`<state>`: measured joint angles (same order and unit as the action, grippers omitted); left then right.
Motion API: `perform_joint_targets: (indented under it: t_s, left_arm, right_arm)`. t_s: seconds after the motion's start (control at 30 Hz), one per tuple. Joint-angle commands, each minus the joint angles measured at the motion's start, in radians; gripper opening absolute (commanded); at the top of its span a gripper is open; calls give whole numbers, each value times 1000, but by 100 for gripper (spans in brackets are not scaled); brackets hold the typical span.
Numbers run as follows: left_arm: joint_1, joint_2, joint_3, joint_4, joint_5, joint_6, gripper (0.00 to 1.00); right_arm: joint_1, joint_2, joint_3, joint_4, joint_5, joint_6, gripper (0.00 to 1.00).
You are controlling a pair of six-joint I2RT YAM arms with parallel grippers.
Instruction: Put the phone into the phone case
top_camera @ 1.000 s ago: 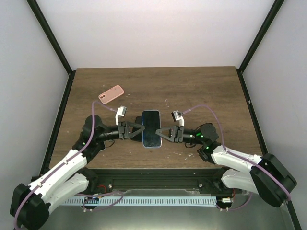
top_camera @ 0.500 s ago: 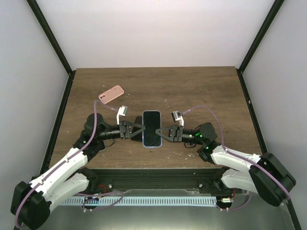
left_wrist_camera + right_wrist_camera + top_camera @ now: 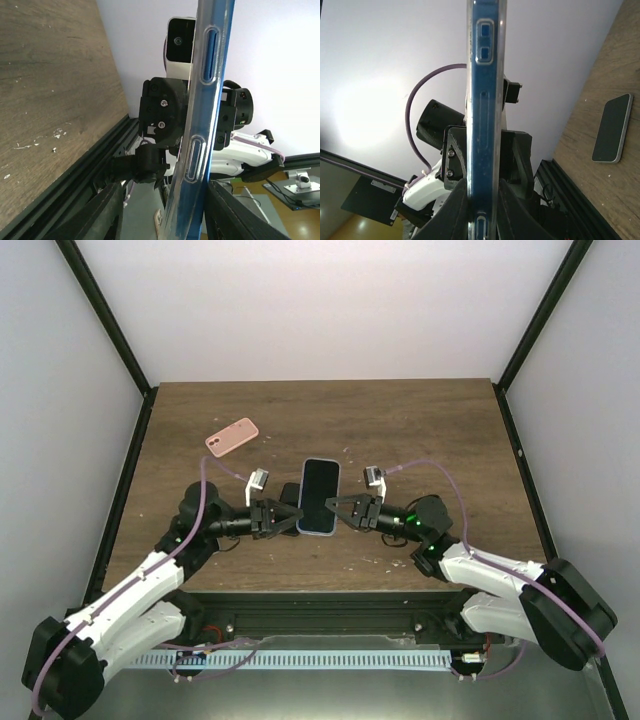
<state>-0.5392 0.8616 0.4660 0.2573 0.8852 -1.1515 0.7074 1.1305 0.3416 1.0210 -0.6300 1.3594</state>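
Nearest the arms, the phone case (image 3: 319, 497) is held up off the desk (image 3: 430, 430) between the two arms, its long side running away from them. From above it has a dark face with a blue rim; the phone sits inside it. Edge-on in the wrist views it is a thin, glossy, see-through blue strip with moulded button bumps along the side.

The right fingers (image 3: 335, 506) are clenched on its right edge, pressed against both faces. The left fingers (image 3: 293, 512) straddle the left edge but stand apart, with daylight between one finger and the case, so that side looks released.

Just left of the case, beside the left fingers, a second phone (image 3: 288, 492) lies flat on the brown wood-grain desk, a black slab with a pale rim and rounded corners. Farther back and to the left rests a pink slab (image 3: 232, 436), also rounded, well apart from the rest.
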Motion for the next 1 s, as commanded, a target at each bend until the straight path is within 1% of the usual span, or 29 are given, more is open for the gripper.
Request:
perform_joint_targets:
  t_s: [0.0,0.07,0.17,0.27,0.37,0.47,0.6,0.73,0.77,0.9,0.93,0.97]
  left_arm:
    - [-4,-19,-17,38,28,-33,46]
    - [-8,-17,-17,36,28,-37,46]
    - [-10,-11,-18,35,23,-40,39]
    - [-11,-6,-16,16,16,-35,23]
    - [-11,0,-3,-37,8,2,7]
    - [-11,3,20,-116,-11,54,0]
    - [-11,4,51,-201,-42,109,0]
    - [-11,13,63,-206,-40,112,0]
    - [-11,13,67,-201,-38,111,2]
    - [-11,-5,81,-188,-46,113,35]
    - [-11,-13,85,-191,-50,119,41]
    - [-11,-22,91,-195,-56,129,45]
  right_arm:
    - [6,-11,71,48,62,-12,7]
    - [6,-5,71,52,67,-7,7]
    - [6,1,68,54,73,-5,7]
    - [6,-2,60,48,87,-9,7]
    - [6,-11,66,-7,88,-46,7]
    - [5,-22,70,-60,87,-75,8]
    - [6,-25,60,-85,74,-97,10]
    - [6,-20,67,-118,47,-129,9]
    - [6,-18,69,-125,35,-144,8]
    - [6,-35,55,-151,-17,-201,7]
    - [6,-43,46,-151,-29,-210,7]
    - [6,-50,41,-151,-46,-222,7]
